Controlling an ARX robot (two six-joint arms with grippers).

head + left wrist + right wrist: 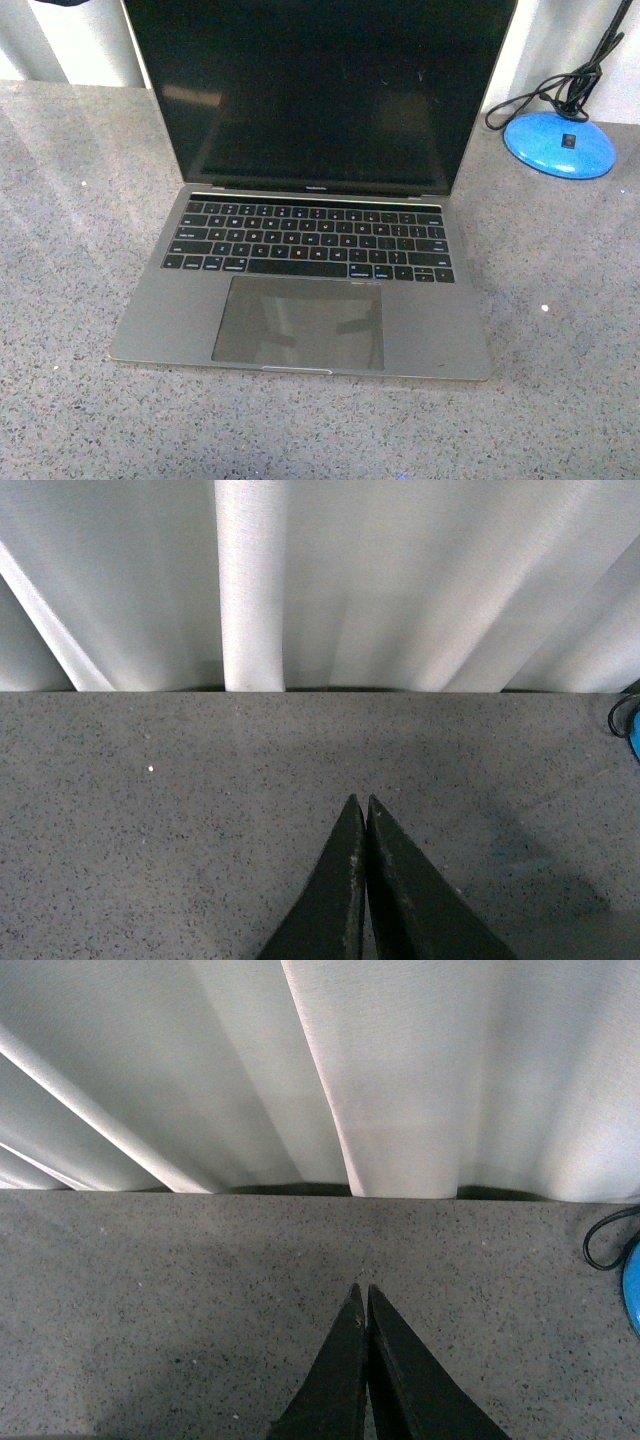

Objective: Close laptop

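We see the laptop (300, 290) best in the front view. It lies open on the grey table (560, 380), screen upright, and only a bit of the left arm shows there. The wrist views show the left gripper (362, 805) and right gripper (364, 1292), tips pressed together over bare table, facing a white curtain (250, 580). We cannot tell exactly where either gripper is relative to the laptop.

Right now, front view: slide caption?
Open space-grey laptop on speckled table, blue corded base at far right.

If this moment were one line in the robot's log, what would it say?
laptop: open, untouched | left gripper: shut, empty | right gripper: shut, empty | closing: not yet begun
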